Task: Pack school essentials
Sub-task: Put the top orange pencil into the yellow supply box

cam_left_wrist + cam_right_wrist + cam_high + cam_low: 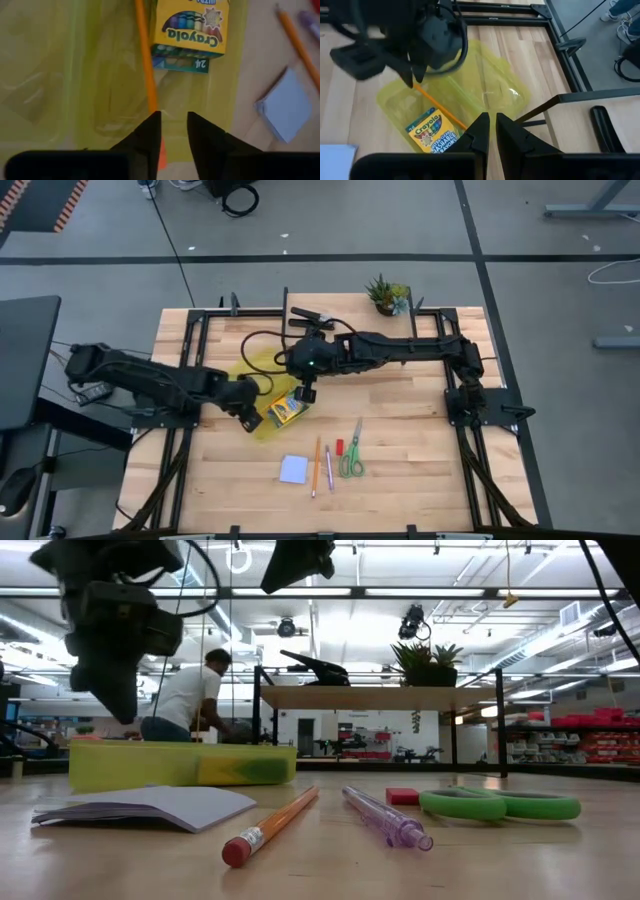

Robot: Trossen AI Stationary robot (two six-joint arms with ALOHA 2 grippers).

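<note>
A see-through yellow case [252, 375] lies open on the table's middle left. Inside it rests the yellow-green crayon box [191, 26], flat, with an orange pencil [145, 60] beside it. My left gripper [173, 120] hovers over the case's near end, pointing down, fingers slightly parted around the pencil's end. My right gripper [491, 122] hangs shut and empty above the case [485, 80], higher up. On the bare wood nearer the front lie a pale blue notepad [293, 469], another pencil [317, 465], a pink pen [328, 469], a red eraser [339, 446] and green-handled scissors [352, 456]. My left gripper comes from above, slanting down along the pencil. The pencil's near end [162, 152] shows in the gap beside one finger's inner side [150, 135], while the other finger stands clear of it. Whether the finger still touches the pencil I cannot tell. The pencil's far part lies in the case.
A black stapler [310, 314] and a small potted plant [387, 295] stand at the far edge. Black frame rails [200, 360] run along the table's left, right and far sides. Bare wood lies right of the scissors. A person sits in the room beyond [190, 695].
</note>
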